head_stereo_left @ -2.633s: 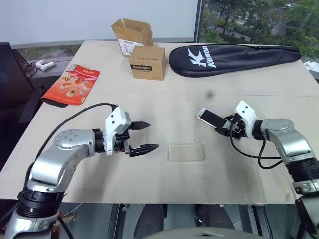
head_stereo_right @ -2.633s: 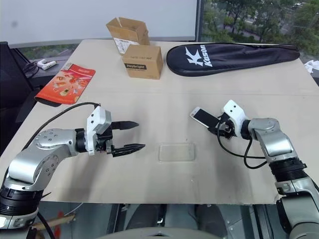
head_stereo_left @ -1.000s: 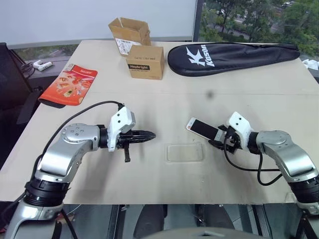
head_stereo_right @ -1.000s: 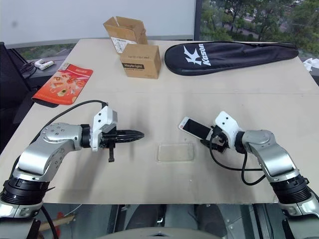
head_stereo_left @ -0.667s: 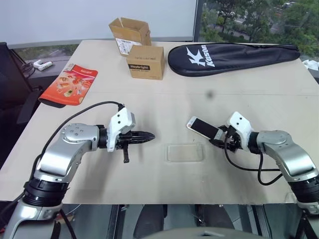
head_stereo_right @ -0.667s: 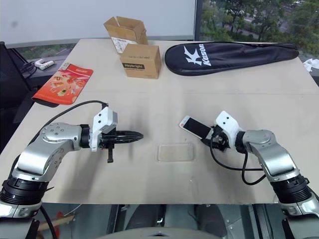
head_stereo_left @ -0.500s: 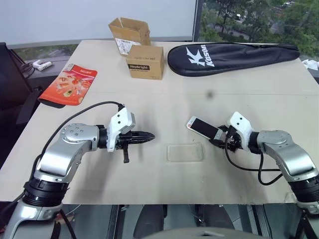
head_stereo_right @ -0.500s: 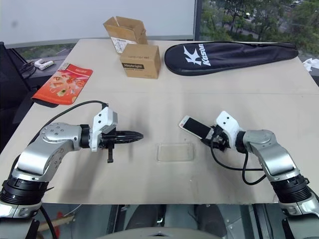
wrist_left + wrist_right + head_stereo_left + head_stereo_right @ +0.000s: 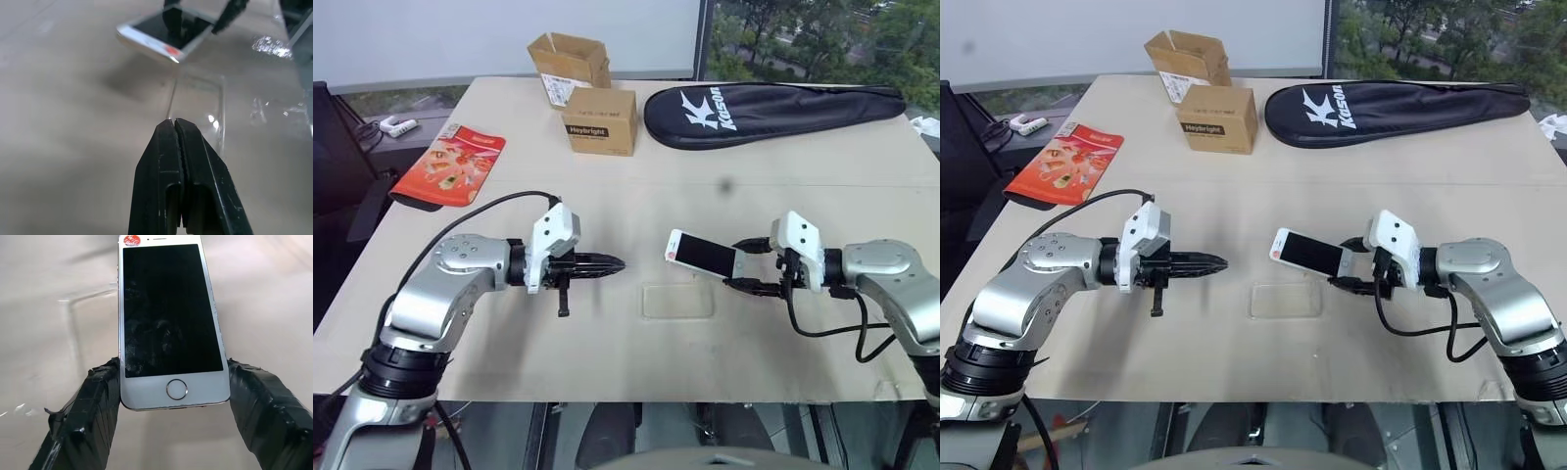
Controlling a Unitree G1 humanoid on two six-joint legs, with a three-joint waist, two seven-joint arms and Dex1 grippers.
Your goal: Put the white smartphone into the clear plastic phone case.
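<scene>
— Beige desk (image 9: 636,352), and where's the clear plastic phone case (image 9: 677,301)?
— Flat near the front edge, between my arms.
— And the white smartphone (image 9: 701,253)?
— My right gripper (image 9: 744,266) clamps its home-button end, raised over the case's far right part.
— Left gripper (image 9: 612,263)?
— Fingers together, empty, left of the case

In the right wrist view the right gripper's (image 9: 173,396) fingers (image 9: 85,418) run off the bottom edge, and the white smartphone's (image 9: 168,313) top end touches the upper edge. The clear plastic phone case (image 9: 80,338) is a faint outline left of centre, its far side hidden behind the phone. In the left wrist view the right gripper's fingers are cut by the top edge. The text on the small box (image 9: 602,122) at upper centre is too small to read fully.
</scene>
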